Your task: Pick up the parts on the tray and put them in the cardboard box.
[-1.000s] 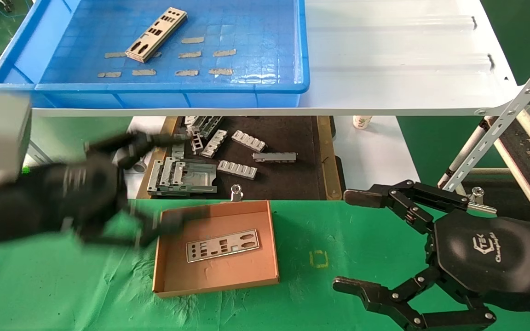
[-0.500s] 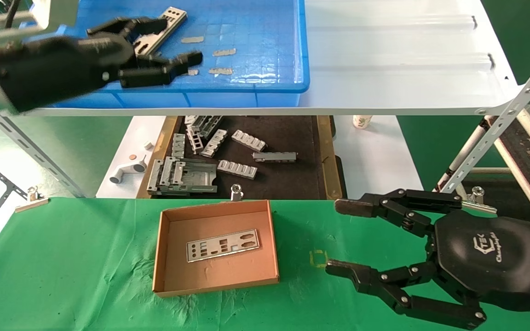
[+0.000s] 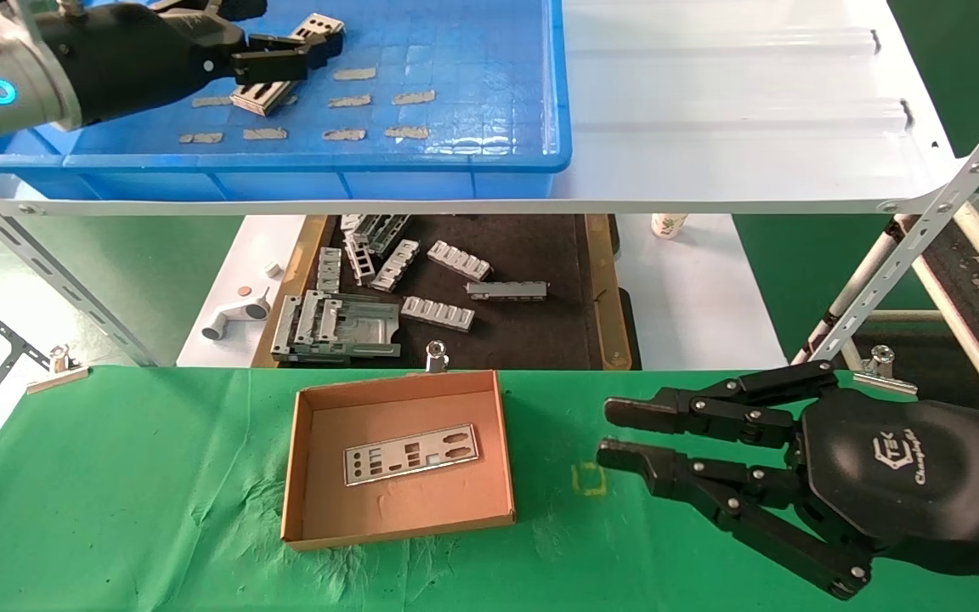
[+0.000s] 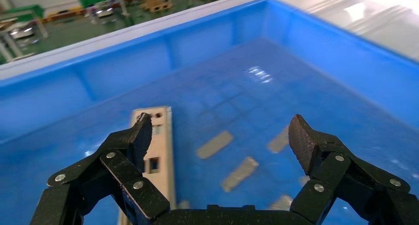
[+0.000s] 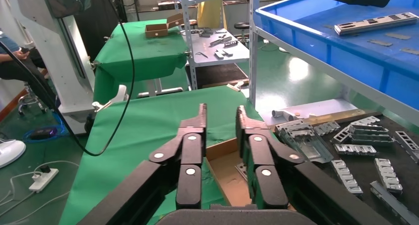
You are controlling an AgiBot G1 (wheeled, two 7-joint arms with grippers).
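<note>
The blue tray (image 3: 472,161) stands on the white shelf at the far left. One silver plate (image 3: 268,92) lies in it, also seen in the left wrist view (image 4: 160,151) and the right wrist view (image 5: 375,23). My left gripper (image 3: 285,34) hovers over this plate, open and empty (image 4: 220,123). The cardboard box (image 3: 319,510) sits on the green cloth with one plate (image 3: 411,455) flat inside; the right wrist view (image 5: 222,163) shows it too. My right gripper (image 3: 608,432) hangs to the right of the box, empty, jaws a narrow gap apart (image 5: 220,112).
A black-floored, wood-edged tray (image 3: 540,331) with grey ribbed brackets (image 3: 438,313) lies below the shelf (image 3: 710,127). Slanted metal struts (image 3: 897,263) stand at both sides. Binder clips (image 3: 436,353) hold the green cloth (image 3: 116,493).
My left gripper rose from beside the box to the blue tray and now hangs over the plate. My right gripper's jaws went from wide open to a narrow gap.
</note>
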